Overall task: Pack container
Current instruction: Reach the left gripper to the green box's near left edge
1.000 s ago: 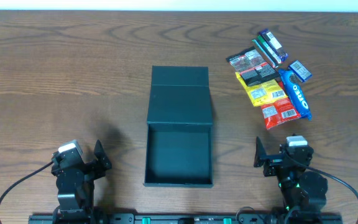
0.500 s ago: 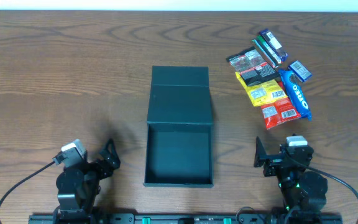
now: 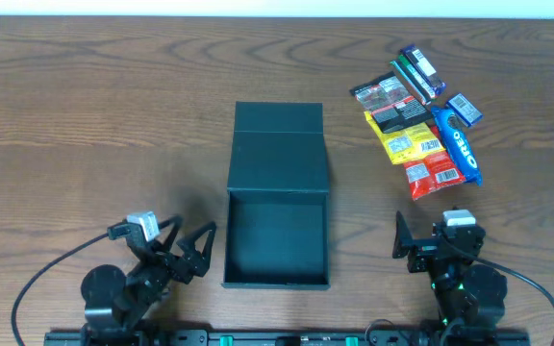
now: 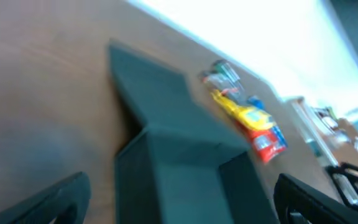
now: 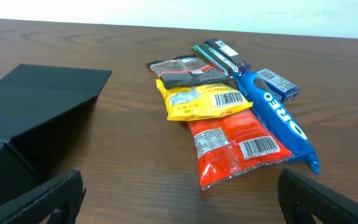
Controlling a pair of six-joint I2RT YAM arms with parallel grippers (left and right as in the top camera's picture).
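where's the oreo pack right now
Overhead, the blue Oreo pack lies on the robot's right, at the outer edge of the snack pile, beside the red packet, well right of the container.

table (image 3: 85, 115): dark wood | on it: open container (image 3: 279, 163), snack packets (image 3: 412, 142)

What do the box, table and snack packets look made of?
The container: probably rigid card or board, matte dark teal; no glare, crisp fold at the lid hinge. The table: wood or wood-look laminate; brown grain lines. The snack packets: glossy plastic film; creases, shiny highlights.
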